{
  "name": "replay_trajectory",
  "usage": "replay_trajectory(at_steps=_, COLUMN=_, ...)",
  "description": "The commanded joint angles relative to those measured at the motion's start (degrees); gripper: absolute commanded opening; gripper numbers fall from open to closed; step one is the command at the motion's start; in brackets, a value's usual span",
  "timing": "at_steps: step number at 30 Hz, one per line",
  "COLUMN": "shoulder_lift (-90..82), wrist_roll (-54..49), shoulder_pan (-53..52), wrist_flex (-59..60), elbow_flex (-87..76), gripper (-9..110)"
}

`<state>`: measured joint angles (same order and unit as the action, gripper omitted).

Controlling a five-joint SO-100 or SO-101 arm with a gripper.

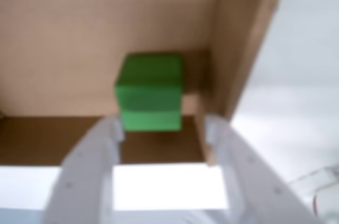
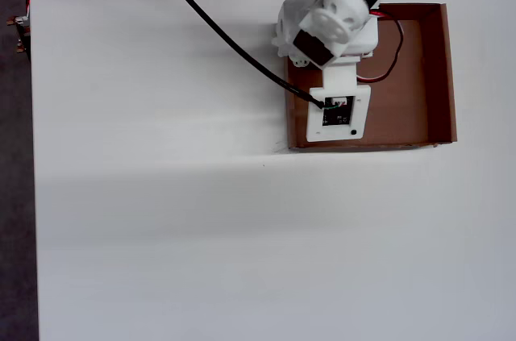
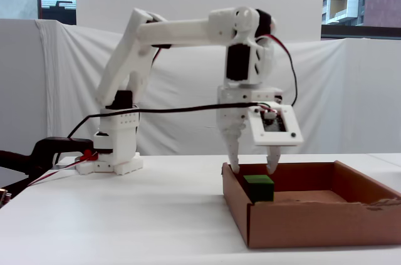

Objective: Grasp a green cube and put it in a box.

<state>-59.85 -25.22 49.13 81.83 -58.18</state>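
Observation:
The green cube (image 1: 150,91) rests on the floor of the brown cardboard box (image 1: 79,33), close to a corner where two walls meet. My gripper (image 1: 161,131) is open, its two white fingers (image 1: 106,136) spread wider than the cube and not touching it. In the fixed view the gripper (image 3: 253,168) hangs just above the cube (image 3: 259,188), at the left end of the box (image 3: 313,218). In the overhead view the arm's wrist covers the cube and the fingers; only the box (image 2: 419,75) shows.
The box stands on a white table (image 2: 161,220). The arm's base (image 3: 116,152) stands at the far left of the fixed view, with black and red cables (image 3: 56,152) beside it. A black cable (image 2: 218,31) runs across the table to the wrist.

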Motion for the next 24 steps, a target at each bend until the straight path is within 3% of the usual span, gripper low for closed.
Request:
replay_trajectory(at_steps=1, shoulder_lift=-6.4, wrist_roll=-0.7, shoulder_pan=-0.8, wrist_flex=0.4, elbow_flex=-0.6, gripper=22)
replay_trajectory(at_steps=8, shoulder_lift=-16.5, wrist_roll=-0.7, shoulder_pan=-3.3, wrist_flex=0.3, elbow_flex=-8.7, gripper=22)
replay_trajectory(at_steps=24, shoulder_lift=-51.3, wrist_roll=-7.9, shoulder_pan=-17.1, wrist_flex=-1.3, elbow_flex=-46.9, gripper=22)
